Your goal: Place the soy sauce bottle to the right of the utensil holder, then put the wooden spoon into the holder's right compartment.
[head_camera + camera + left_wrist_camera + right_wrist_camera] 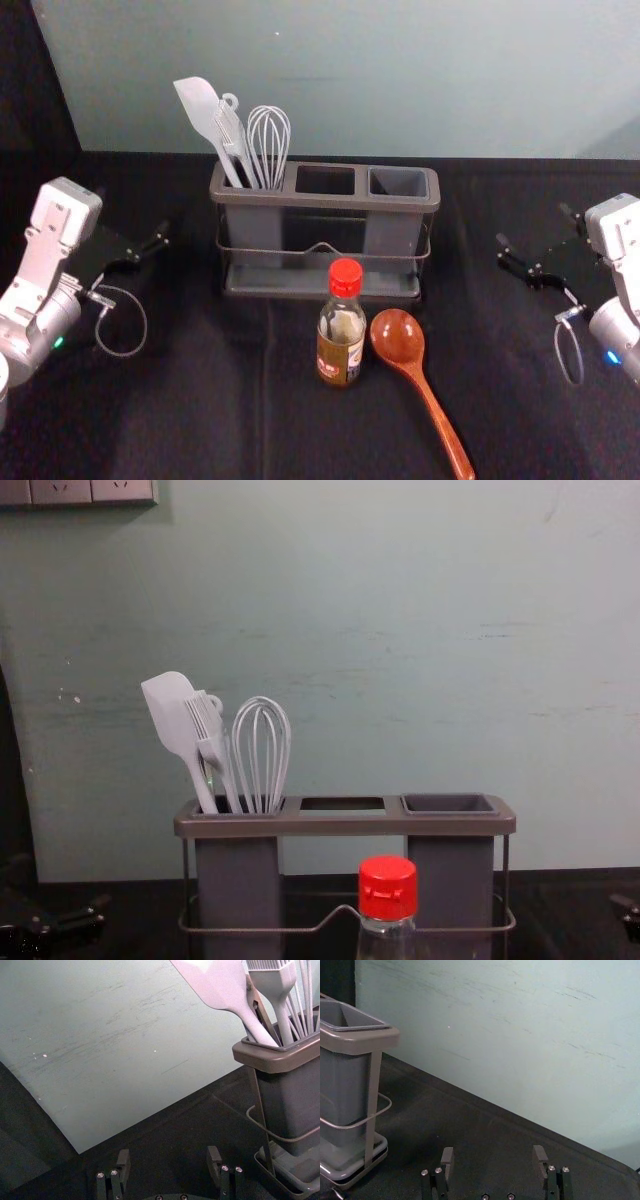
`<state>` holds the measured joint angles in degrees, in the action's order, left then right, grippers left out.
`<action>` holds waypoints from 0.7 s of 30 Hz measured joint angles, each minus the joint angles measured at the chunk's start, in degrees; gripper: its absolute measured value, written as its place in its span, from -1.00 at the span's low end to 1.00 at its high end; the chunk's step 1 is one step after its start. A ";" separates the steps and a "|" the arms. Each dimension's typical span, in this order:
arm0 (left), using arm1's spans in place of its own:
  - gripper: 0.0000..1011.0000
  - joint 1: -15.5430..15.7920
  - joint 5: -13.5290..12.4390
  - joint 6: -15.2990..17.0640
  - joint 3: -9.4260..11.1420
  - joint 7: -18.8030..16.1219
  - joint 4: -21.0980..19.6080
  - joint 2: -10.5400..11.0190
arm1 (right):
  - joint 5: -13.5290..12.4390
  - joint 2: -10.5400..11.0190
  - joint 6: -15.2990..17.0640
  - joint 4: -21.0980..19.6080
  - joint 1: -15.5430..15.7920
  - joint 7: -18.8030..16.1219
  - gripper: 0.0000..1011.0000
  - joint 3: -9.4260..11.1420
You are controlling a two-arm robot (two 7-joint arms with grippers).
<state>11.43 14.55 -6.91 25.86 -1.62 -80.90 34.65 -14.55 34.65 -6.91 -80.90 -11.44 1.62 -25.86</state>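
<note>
Red at the cap, clear at the neck and brown lower down, with a pale, red-marked label on its side: the bottle, upright on dark cloth in front of the holder. Just beside it, to its right, the spoon, glossy reddish-brown wood with a round bowl toward the holder and a long handle slanting toward the near side and off to the right. Behind both, the grey-brown holder, with a three-part top frame, a wire rail across the front and a low tray at the base. Standing in its left compartment, a pale spatula, a brush and a wire whisk, all heads up. At the centre, a rectangular opening in the frame; at the right, a deep grey bin, open at the top. Off to the holder's left, above the cloth, the left gripper, spread wide. Opposite, well apart from the spoon on the right, the right gripper, likewise spread wide.
</note>
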 joint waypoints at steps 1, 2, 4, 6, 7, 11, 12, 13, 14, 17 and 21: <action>0.99 0.00 0.00 0.00 0.00 0.00 0.00 0.00 | 0.00 0.00 0.00 0.00 0.00 0.00 0.98 0.00; 0.99 0.00 0.00 0.00 0.00 0.00 0.00 0.00 | 0.00 0.00 0.00 0.00 0.00 0.00 0.98 0.00; 0.99 0.00 0.00 0.00 0.00 0.00 0.00 0.00 | 0.00 0.00 0.00 0.00 0.00 0.00 0.98 0.00; 0.99 0.00 0.00 0.00 0.00 0.00 0.00 0.00 | 0.00 0.00 0.00 0.00 0.00 0.00 0.98 0.00; 0.99 0.00 0.00 0.00 0.00 0.00 0.00 0.00 | 0.00 0.00 0.00 0.00 0.00 0.00 0.98 0.00; 0.99 0.00 0.00 0.00 0.00 0.00 0.00 0.00 | 0.00 0.00 0.00 0.00 0.00 0.00 0.98 0.00; 0.99 0.00 0.00 0.00 0.00 0.00 0.00 0.00 | 0.00 0.00 0.00 0.00 0.00 0.00 0.98 0.00; 0.99 0.00 0.00 0.00 0.00 0.00 0.00 0.00 | 0.00 0.00 0.00 0.00 0.00 0.00 0.98 0.00; 0.99 0.00 0.00 0.00 -0.01 0.00 0.00 0.00 | 0.00 0.00 0.00 0.00 0.00 0.00 0.98 0.00; 0.99 0.00 0.00 0.00 0.00 0.00 0.00 0.00 | 0.00 0.00 0.00 0.00 0.00 0.00 0.98 0.00; 0.99 0.00 0.00 0.00 0.00 0.00 0.00 0.00 | 0.00 0.00 0.00 0.00 0.00 0.00 0.98 0.00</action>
<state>11.43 14.55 -6.91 25.86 -1.62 -80.90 34.64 -14.55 34.65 -6.90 -80.90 -11.44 1.62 -25.86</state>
